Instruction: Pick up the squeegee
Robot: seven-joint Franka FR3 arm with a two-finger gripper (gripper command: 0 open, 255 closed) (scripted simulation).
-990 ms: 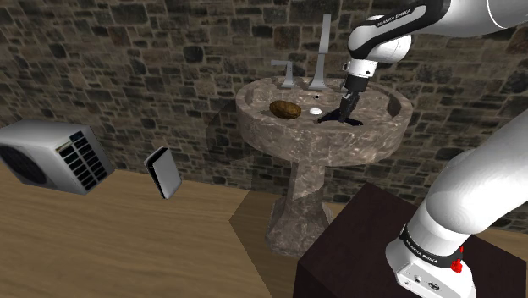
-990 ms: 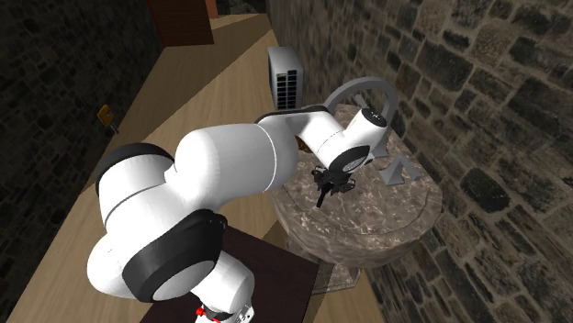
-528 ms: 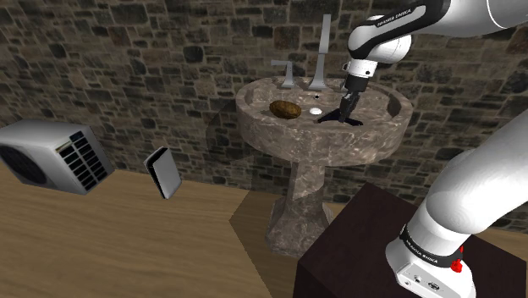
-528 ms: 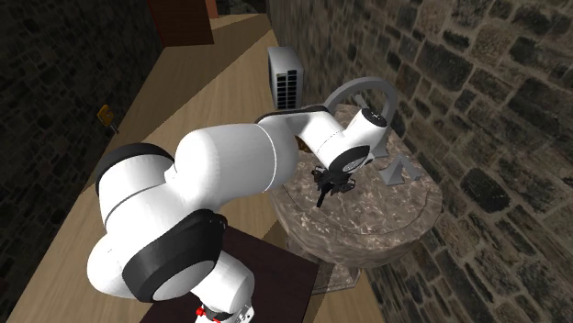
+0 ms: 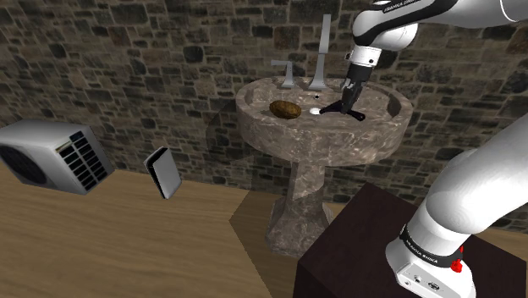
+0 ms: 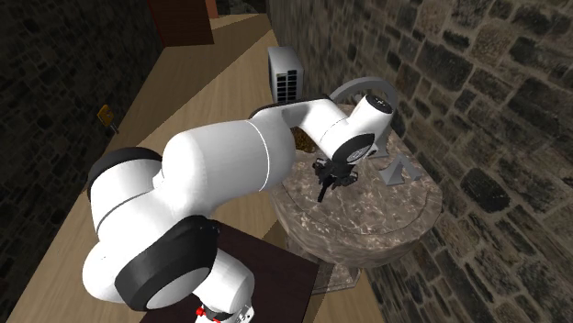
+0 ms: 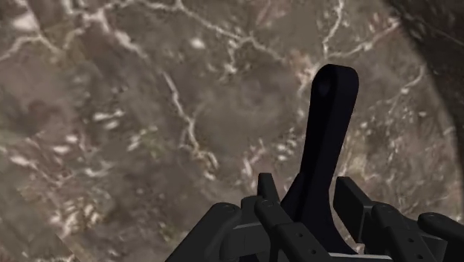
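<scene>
The squeegee [image 5: 349, 111] is all black, with a long handle [image 7: 327, 134] ending in a small hole. My gripper [image 5: 347, 99] is shut on it and holds it a little above the brown marble sink basin [image 5: 372, 135], near the faucet [image 5: 322, 52]. In the wrist view the black fingers [image 7: 269, 199] clasp the squeegee's wider end, and its handle points away over the marble. From the second exterior view the gripper [image 6: 322, 186] hangs over the basin [image 6: 376, 225] with the black tool in it.
A brown oval lump [image 5: 286, 109] and a white drain plug [image 5: 315, 110] lie in the basin. Faucet handles and the stone wall stand just behind. A grey vent box [image 5: 55, 155] and a light grey panel [image 5: 162, 173] sit at the shoulder view's left. The dark stand [image 5: 372, 254] is at its lower right.
The gripper has risen, taking the squeegee up off the basin floor. In the earlier frames it stood lower, with the tool resting in the sink.
</scene>
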